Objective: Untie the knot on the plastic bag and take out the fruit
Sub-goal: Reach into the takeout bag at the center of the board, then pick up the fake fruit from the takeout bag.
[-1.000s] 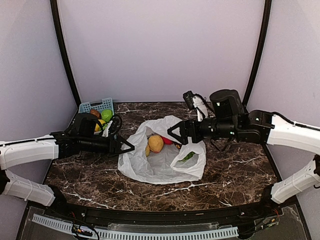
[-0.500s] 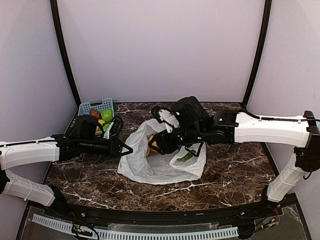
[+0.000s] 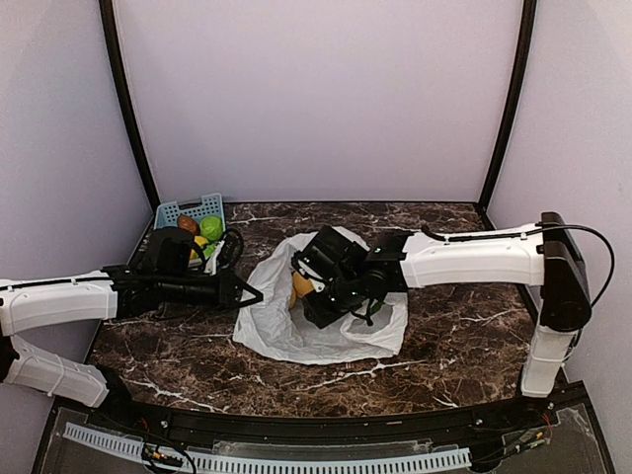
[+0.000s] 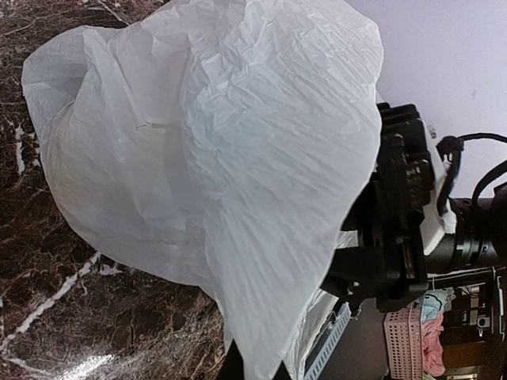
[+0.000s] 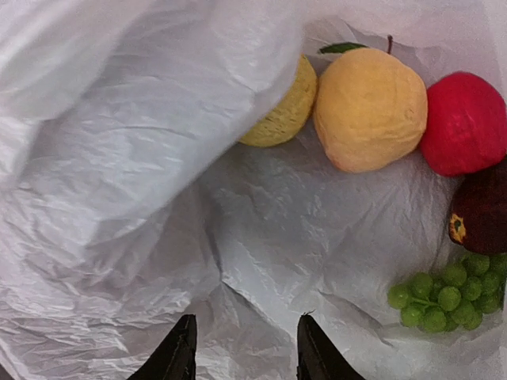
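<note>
The white plastic bag point(image 3: 276, 331) lies open on the marble table, and no knot shows. My left gripper point(image 3: 252, 293) is shut on the bag's left edge; in the left wrist view the plastic bag point(image 4: 238, 142) runs down between the pinched fingertips of the left gripper point(image 4: 257, 370). My right gripper point(image 3: 318, 308) reaches inside the bag. In the right wrist view it point(image 5: 242, 356) stands open over the bag's bare floor point(image 5: 261, 237). Ahead lie fruit: a tan-yellow one point(image 5: 370, 109), a red one point(image 5: 465, 123), a dark red one point(image 5: 483, 210) and green grapes point(image 5: 447, 297).
A small blue basket point(image 3: 188, 209) stands at the back left behind the left arm, holding a green fruit point(image 3: 210, 227) and a brown one point(image 3: 188, 223). A yellow fruit point(image 5: 289, 111) is half hidden under a fold of the bag. Dark uprights frame the back wall.
The right arm has swung left and reached down into the open bag, its jaws narrowing. The left gripper has closed on the bag's edge.
</note>
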`<action>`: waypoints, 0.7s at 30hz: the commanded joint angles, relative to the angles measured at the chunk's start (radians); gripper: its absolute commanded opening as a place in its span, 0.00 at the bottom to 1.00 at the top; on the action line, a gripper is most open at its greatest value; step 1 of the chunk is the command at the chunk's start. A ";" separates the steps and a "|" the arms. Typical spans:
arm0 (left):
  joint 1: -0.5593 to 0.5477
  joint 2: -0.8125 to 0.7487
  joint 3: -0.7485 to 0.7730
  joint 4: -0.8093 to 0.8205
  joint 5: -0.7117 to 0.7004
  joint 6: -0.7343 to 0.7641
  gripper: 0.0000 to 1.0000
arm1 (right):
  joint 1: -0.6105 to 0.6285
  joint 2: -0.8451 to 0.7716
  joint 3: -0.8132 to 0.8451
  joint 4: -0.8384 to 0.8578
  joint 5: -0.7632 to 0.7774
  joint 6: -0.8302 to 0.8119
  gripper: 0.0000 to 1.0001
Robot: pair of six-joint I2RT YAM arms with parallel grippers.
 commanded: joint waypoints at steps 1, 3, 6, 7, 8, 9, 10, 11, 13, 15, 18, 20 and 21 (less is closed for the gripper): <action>-0.007 -0.015 -0.024 -0.002 -0.011 0.010 0.01 | -0.052 0.017 0.018 -0.108 0.091 0.072 0.42; -0.007 -0.014 -0.029 -0.003 -0.016 0.014 0.01 | -0.074 0.017 -0.010 -0.114 0.102 0.085 0.44; -0.007 -0.009 -0.038 -0.003 -0.018 0.019 0.01 | -0.105 0.006 -0.051 -0.125 0.132 0.112 0.48; -0.008 -0.006 -0.042 0.000 -0.018 0.019 0.01 | -0.116 0.002 -0.067 -0.124 0.139 0.122 0.49; -0.007 -0.004 -0.044 0.003 -0.018 0.018 0.01 | -0.130 -0.002 -0.082 -0.124 0.144 0.134 0.51; -0.007 -0.002 -0.049 0.007 -0.017 0.017 0.01 | -0.142 -0.003 -0.093 -0.122 0.148 0.146 0.52; -0.006 -0.001 -0.051 0.009 -0.016 0.016 0.01 | -0.151 -0.002 -0.102 -0.120 0.150 0.152 0.53; -0.007 0.003 -0.053 0.011 -0.016 0.016 0.01 | -0.159 0.000 -0.108 -0.120 0.153 0.156 0.54; -0.007 0.011 -0.050 0.009 -0.015 0.019 0.01 | -0.169 0.010 -0.109 -0.119 0.159 0.163 0.58; -0.007 0.018 -0.048 0.008 -0.008 0.021 0.01 | -0.177 0.023 -0.107 -0.119 0.161 0.171 0.60; -0.006 0.024 -0.046 0.006 -0.006 0.022 0.01 | -0.186 0.041 -0.106 -0.117 0.159 0.187 0.64; -0.007 0.026 -0.044 0.003 -0.004 0.024 0.01 | -0.191 0.056 -0.110 -0.107 0.149 0.190 0.65; -0.007 0.027 -0.044 0.002 -0.002 0.023 0.01 | -0.194 0.064 -0.111 -0.103 0.145 0.189 0.65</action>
